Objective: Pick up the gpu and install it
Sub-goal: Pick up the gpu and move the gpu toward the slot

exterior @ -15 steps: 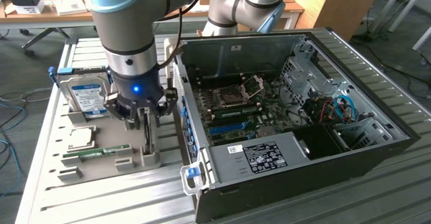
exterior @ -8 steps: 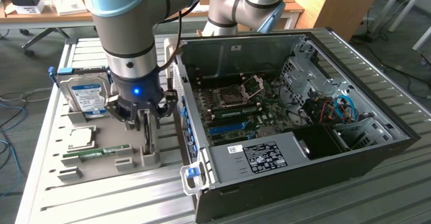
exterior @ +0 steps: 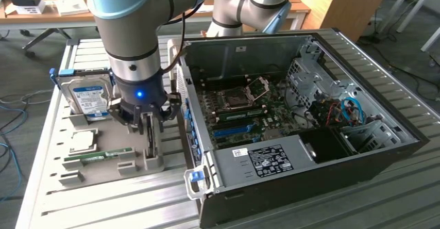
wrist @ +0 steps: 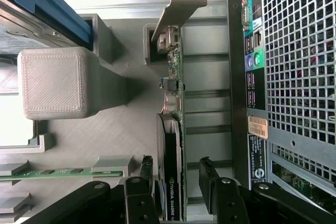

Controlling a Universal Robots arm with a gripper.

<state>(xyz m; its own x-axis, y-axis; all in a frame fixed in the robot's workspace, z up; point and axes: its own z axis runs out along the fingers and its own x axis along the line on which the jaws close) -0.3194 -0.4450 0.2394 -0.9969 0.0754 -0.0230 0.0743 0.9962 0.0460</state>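
Observation:
The gpu [exterior: 150, 135] stands on edge in a grey holder [exterior: 152, 162] at the exterior view's left of the open computer case [exterior: 385, 110]. In the wrist view the gpu [wrist: 173, 129] is a slim dark card with a green board edge and a metal end bracket [wrist: 181, 3]. My gripper [exterior: 148, 121] is lowered over it, open. One black finger sits on each side of the card, and a small gap shows on both sides in the wrist view around the gripper [wrist: 177, 165]. Nothing is gripped.
On the same grey fixture stand a hard drive with a blue label [exterior: 89, 97], a CPU [exterior: 82, 140] and a green RAM stick [exterior: 100, 157]. The case's motherboard shows a blue slot [exterior: 230, 131]. The case's rear panel [wrist: 294, 51] is close beside the card.

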